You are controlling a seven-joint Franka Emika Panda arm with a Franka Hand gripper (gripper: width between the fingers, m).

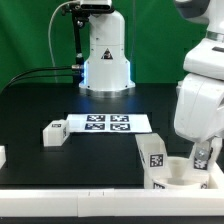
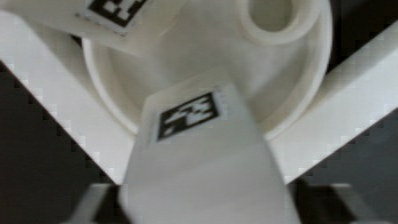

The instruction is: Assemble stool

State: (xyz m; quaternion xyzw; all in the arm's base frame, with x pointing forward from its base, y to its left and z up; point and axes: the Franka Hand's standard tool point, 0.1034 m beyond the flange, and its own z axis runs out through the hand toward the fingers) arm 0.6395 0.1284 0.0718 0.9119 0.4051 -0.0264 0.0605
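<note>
Finding: the round, shallow white plastic seat [image 1: 183, 178] lies at the lower right of the exterior view, just beside the long white border rail [image 1: 70, 192]. The gripper [image 1: 202, 158] hangs directly over it. In the wrist view a short, blocky white plastic leg bearing a square tag runs out from between the fingers across the seat's bowl. The fingers are still closing on it, though their pads barely show. A standing leg [image 1: 152, 155] rises at the seat's rim; whether it is fastened cannot be told. A loose leg [image 1: 52, 132] lies at centre left, near the marker board [image 1: 105, 123].

Judgement: the step in hand is seating the leg between the fingers. Recommended: hold it square to its socket, lower it gently, turn it without side load and clear of the standing leg, and release only once it is firm.
</note>
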